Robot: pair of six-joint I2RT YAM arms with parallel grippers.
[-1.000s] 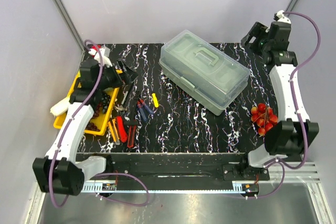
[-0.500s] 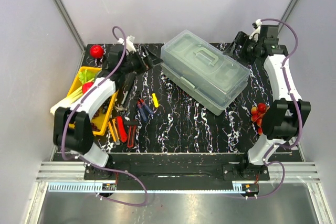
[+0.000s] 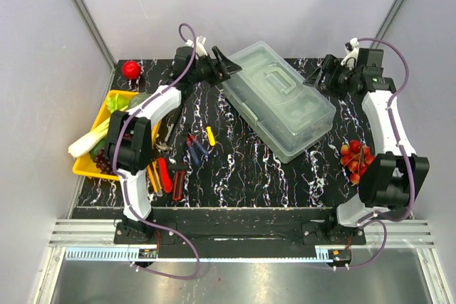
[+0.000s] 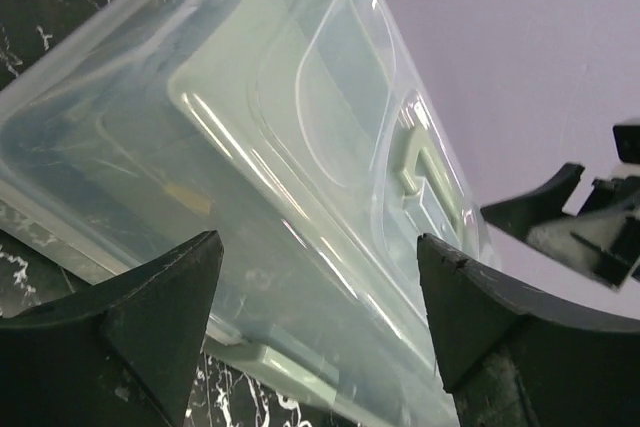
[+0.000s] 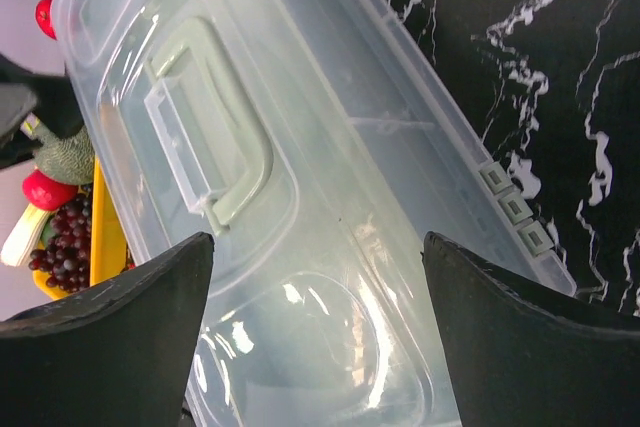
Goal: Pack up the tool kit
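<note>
The pale grey-green toolbox [image 3: 278, 108] lies closed and slantwise on the black marbled table, its handle [image 3: 279, 87] flat on the clear lid. My left gripper [image 3: 226, 65] hangs open at the box's far left end, and the lid [image 4: 300, 127] fills its wrist view between the fingers [image 4: 150, 317]. My right gripper [image 3: 320, 76] is open at the far right end, looking down on the lid and handle [image 5: 220, 137]. Loose hand tools lie on the table left of the box: a red-handled one [image 3: 164, 174], blue-handled pliers [image 3: 196, 146] and a small yellow one [image 3: 210, 135].
A yellow tray [image 3: 91, 165] of vegetables and grapes sits at the table's left edge. A red apple [image 3: 130, 69] lies in the far left corner. A cluster of small red tomatoes [image 3: 356, 158] rests near the right arm. The box's hinges [image 5: 515, 212] face the right side.
My left arm has swung from over the yellow tray across to the toolbox's far left end. The right gripper has come down and in toward the box's right end.
</note>
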